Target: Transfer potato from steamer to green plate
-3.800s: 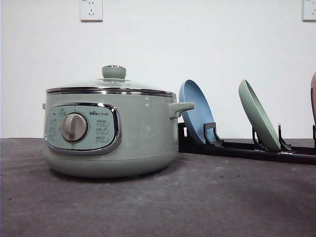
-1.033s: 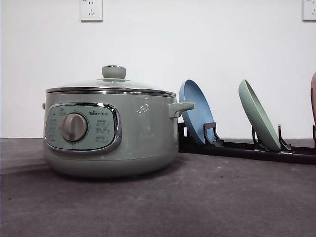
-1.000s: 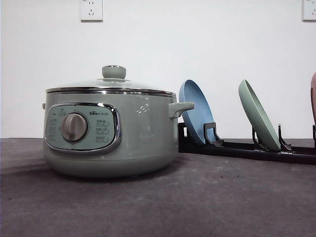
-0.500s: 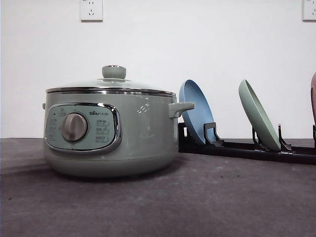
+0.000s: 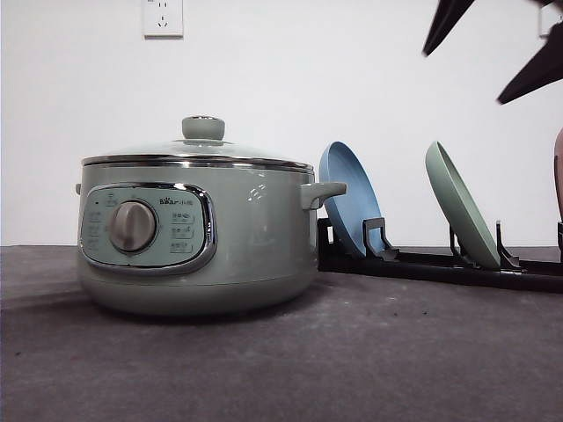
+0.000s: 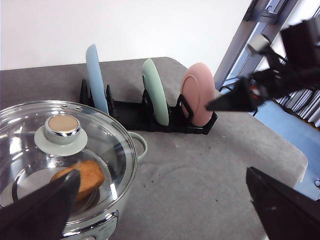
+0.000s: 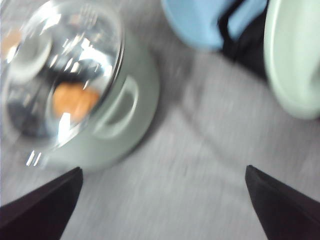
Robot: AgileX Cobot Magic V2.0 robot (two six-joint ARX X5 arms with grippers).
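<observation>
The potato (image 6: 80, 176) is seen inside the steamer (image 5: 198, 237), under its glass lid (image 6: 62, 150). The green plate (image 5: 460, 205) is held upright in the rack (image 5: 440, 264). Both the left gripper (image 6: 162, 207) and the right gripper (image 5: 493, 48) are spread wide and carry nothing.

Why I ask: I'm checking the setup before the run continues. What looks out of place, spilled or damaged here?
Nothing stands out. The steamer sits upright, its lid seated, the potato inside. The blue plate, green plate and pink plate stand in the rack.
</observation>
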